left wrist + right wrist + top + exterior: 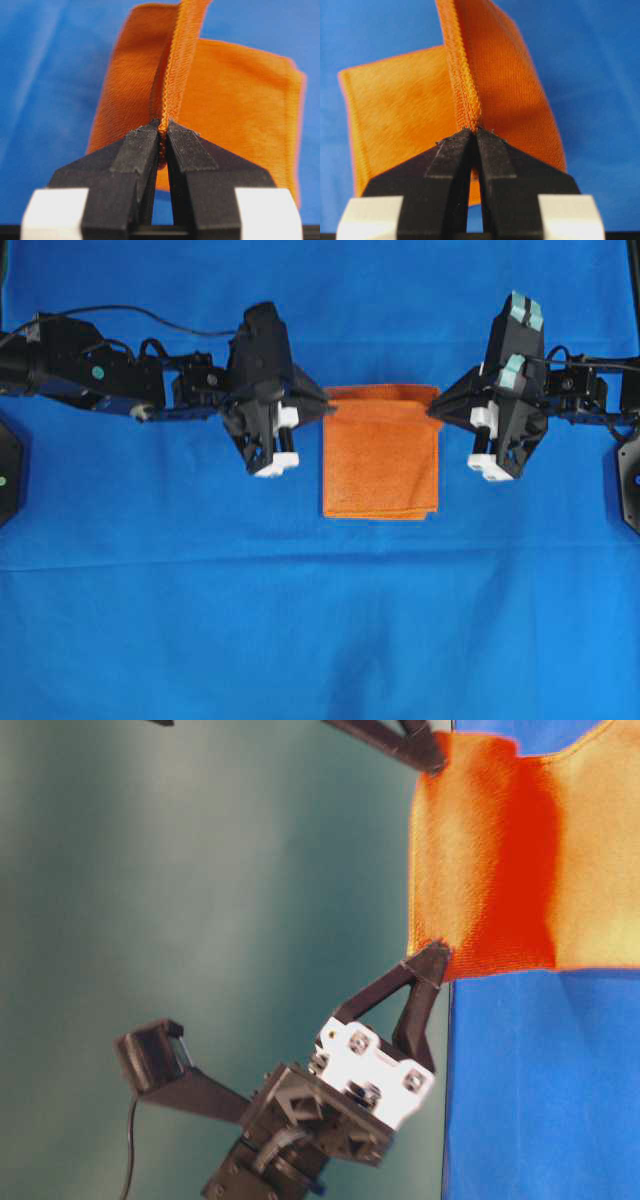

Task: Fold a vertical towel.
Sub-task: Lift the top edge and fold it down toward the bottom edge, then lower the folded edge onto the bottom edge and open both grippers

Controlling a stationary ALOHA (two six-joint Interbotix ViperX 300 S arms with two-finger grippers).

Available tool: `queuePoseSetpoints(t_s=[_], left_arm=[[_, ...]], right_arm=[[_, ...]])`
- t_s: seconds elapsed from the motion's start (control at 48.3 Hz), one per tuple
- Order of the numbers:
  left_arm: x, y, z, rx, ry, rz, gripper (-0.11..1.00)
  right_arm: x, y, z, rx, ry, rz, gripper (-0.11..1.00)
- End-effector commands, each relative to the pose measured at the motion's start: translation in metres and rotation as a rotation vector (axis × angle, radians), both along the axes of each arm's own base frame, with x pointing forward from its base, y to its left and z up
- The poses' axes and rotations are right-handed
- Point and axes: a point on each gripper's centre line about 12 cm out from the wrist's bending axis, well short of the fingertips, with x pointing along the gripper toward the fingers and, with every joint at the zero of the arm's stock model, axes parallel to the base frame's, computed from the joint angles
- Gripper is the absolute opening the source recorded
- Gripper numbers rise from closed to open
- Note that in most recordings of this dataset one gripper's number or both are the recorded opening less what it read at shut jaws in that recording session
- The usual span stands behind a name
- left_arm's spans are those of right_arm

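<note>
Both hands, left hand (163,131) and right hand (472,131), are pinching the bright orange terry towel's (381,455) stitched hem; such thin grips risk slipping, skewing the fold.

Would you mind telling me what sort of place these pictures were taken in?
Probably a robotics lab bench: a table under a blue cloth, two black robot arms whose left gripper and right gripper pinch an orange towel, and a plain greenish backdrop.

Towel (520,860) cut off at table-level view's right edge.
</note>
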Motion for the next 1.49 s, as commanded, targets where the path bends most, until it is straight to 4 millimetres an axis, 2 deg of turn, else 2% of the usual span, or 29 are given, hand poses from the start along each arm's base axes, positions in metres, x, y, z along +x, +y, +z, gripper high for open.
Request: queuePoseSetpoints(t_s=[0.0,0.269,0.456,0.767,1.14,1.181,1.264,1.347,1.388,1.471], left_arm=[[0.0,-0.007,-0.001,-0.001,-0.017,-0.015,0.03],[0.007,-0.04,-0.039,-0.013,0.034,-0.091,0.03],[0.009,-0.058,-0.052,-0.014,0.058,-0.132,0.03],[0.012,-0.061,-0.061,-0.014,0.078,-0.141,0.03],[0.016,-0.061,-0.062,-0.012,0.073,-0.142,0.06],[0.017,-0.061,-0.061,-0.012,0.072,-0.142,0.12],[0.017,-0.061,-0.06,-0.012,0.07,-0.14,0.32],[0.017,-0.061,-0.059,-0.012,0.067,-0.14,0.46],[0.016,-0.061,-0.058,-0.012,0.067,-0.142,0.51],[0.015,-0.064,-0.051,-0.011,0.053,-0.148,0.52]], right_arm=[[0.0,0.009,-0.008,0.029,0.026,0.01,0.04],[0.006,0.031,-0.035,0.094,0.114,0.036,0.04],[0.011,0.046,-0.038,0.11,0.12,0.071,0.04],[0.012,0.05,-0.04,0.112,0.126,0.081,0.04],[0.019,0.051,-0.043,0.113,0.136,0.082,0.05],[0.021,0.051,-0.042,0.112,0.133,0.085,0.14],[0.022,0.052,-0.041,0.111,0.131,0.09,0.39],[0.022,0.054,-0.041,0.11,0.131,0.097,0.61],[0.022,0.056,-0.04,0.109,0.13,0.103,0.66],[0.022,0.06,-0.036,0.111,0.123,0.114,0.61]])
